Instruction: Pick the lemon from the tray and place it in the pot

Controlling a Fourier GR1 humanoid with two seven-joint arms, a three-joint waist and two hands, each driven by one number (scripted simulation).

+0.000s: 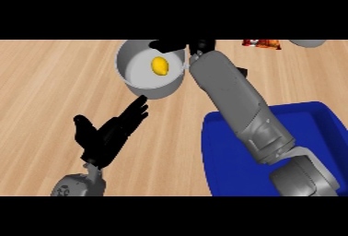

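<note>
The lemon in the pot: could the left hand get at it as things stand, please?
Probably yes. The left hand lies open on the counter with its fingertips just short of the pot, whose top is open above the lemon. The right hand sits at the pot's far rim, off that path.

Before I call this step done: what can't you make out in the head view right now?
- Right hand: partly hidden by its own forearm and cut off at the top; fingers unreadable.
- Tray: interior largely covered by the right forearm, right side cut off by the edge.
- Red-orange packet and grey object: cut off at the top, unidentifiable.
- Lemon lies in the pot; left hand is open.
</note>
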